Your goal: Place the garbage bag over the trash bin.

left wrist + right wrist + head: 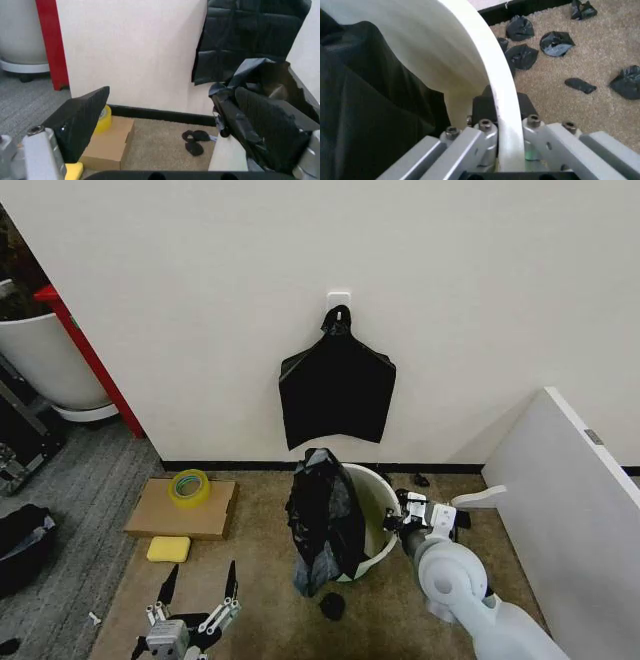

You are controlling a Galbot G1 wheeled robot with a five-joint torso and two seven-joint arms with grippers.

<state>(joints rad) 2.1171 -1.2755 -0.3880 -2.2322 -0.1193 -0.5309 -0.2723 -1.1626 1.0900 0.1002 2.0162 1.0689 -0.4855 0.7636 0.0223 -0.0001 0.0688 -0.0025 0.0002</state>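
Risk: bag (pixel 322 520) hangs over only the left rim of bin (pixel 378 532), most of it draped down the outside. A tug could slide it off or tear the thin film. Right gripper (pixel 403 517) is clamped on the bin's right rim, so a pull there may tip the bin. Left gripper (pixel 199 593) hovers low left, jaws spread, holding nothing. Bin's far inside looks bare.

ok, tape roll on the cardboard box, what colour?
Yellow. The tape roll lies on the brown cardboard box by the wall, clearest in the head view.
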